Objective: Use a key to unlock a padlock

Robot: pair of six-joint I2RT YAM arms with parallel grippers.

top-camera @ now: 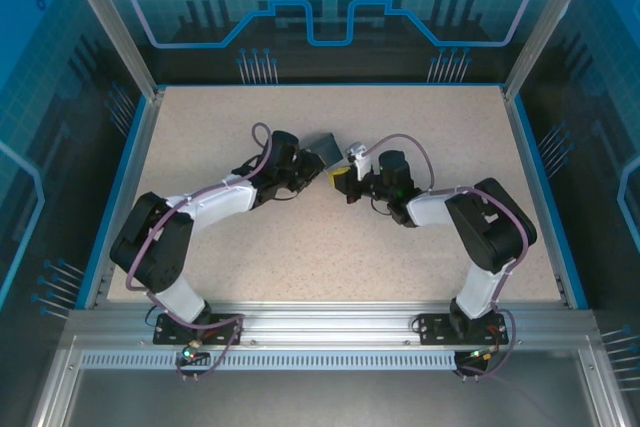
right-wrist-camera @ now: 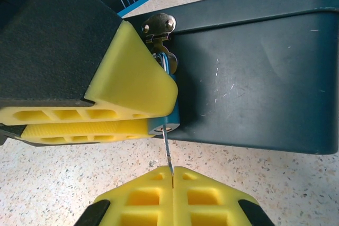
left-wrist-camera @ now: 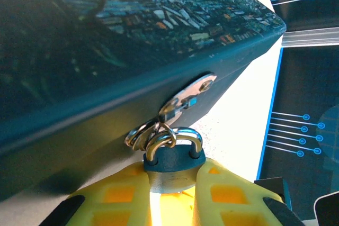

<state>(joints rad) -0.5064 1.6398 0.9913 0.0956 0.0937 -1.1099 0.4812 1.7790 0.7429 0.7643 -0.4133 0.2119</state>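
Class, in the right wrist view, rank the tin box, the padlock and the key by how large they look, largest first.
Largest to smallest:
1. tin box
2. padlock, only partly visible
3. key, a thin sliver

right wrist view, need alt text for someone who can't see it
The right claw pinches a thin silver key, its tip at the keyhole in the base of a small padlock. The left claw clamps the padlock with yellow fingers, beside a dark tin box.
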